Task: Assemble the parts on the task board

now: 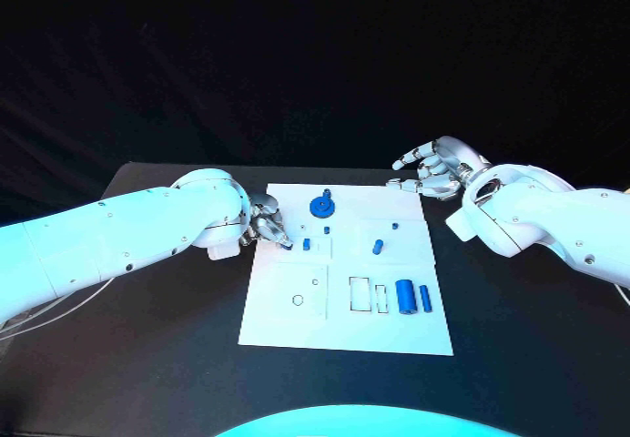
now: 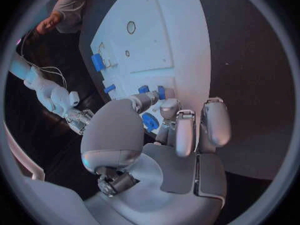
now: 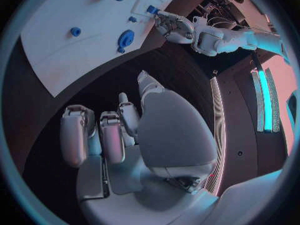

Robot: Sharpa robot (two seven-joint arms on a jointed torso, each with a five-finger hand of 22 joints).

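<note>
The task board (image 1: 344,323) is taken as the reference throughout. It lies flat at the middle of the black table (image 1: 157,364).

The left hand (image 1: 267,225) is found at the board's left edge, about a third of the way down from the far end, with its fingertips held above the white surface just beside a small blue part (image 1: 306,244). In the left wrist view the fingers (image 2: 185,135) are seen bunched fairly close together over a cluster of blue parts. Whether anything is pinched between them cannot be told, since the palm covers the contact. The placement is judged to suit picking up or seating one of the small pieces there.

The right hand (image 1: 433,168) is held off the board, beyond its far right corner and clear of the surface. Its fingers are loosely curled and apart, and nothing is held. It is judged to be parked out of the way of the working hand.

On the board, a round blue wheel-like part (image 1: 321,207) stands near the far edge, a short blue peg (image 1: 377,245) lies right of centre, and two blue cylinders (image 1: 407,297) lie beside outlined rectangular recesses towards the near right. A small ring mark near the left side is too small to identify.
</note>
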